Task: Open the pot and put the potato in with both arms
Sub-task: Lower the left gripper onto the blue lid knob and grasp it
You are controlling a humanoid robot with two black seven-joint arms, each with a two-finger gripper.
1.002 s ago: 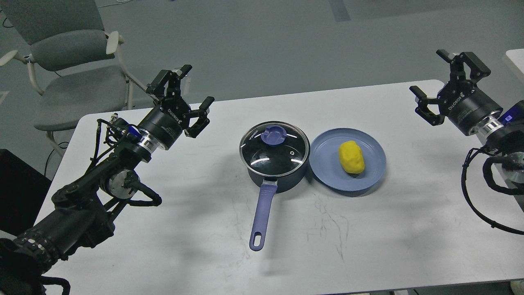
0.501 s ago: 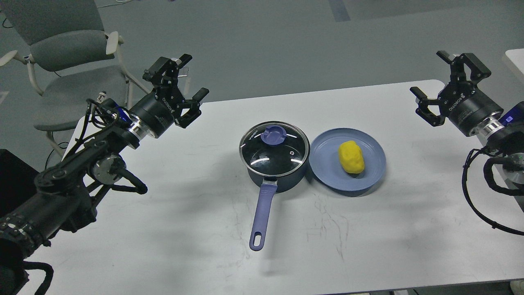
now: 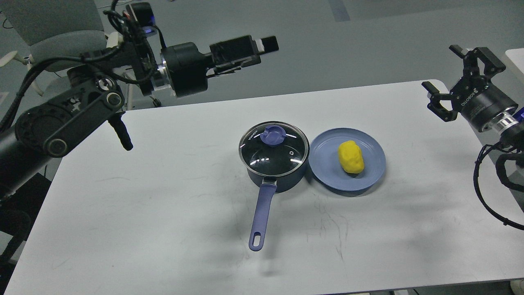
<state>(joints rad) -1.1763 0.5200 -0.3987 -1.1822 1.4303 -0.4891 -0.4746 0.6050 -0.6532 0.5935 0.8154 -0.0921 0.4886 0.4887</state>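
- Head view: the pot (image 3: 273,162) sits mid-desk (image 3: 163,213) with its glass lid (image 3: 273,148) still on, handle (image 3: 262,215) pointing toward the robot.
- The potato (image 3: 351,157) lies on the blue plate (image 3: 368,178) touching the pot's right side, long axis running near to far.
- The left gripper (image 3: 256,46) hangs high, up and left of the lid knob (image 3: 273,135); seen side-on, its fingers cannot be told apart.
- The right gripper (image 3: 454,84), fingers spread and empty, is the nearer one to the potato, which lies down and to its left.

A blue plate (image 3: 370,180) is set near the white table's (image 3: 163,213) middle. A grey chair (image 3: 53,45) is seen beyond its far left corner.
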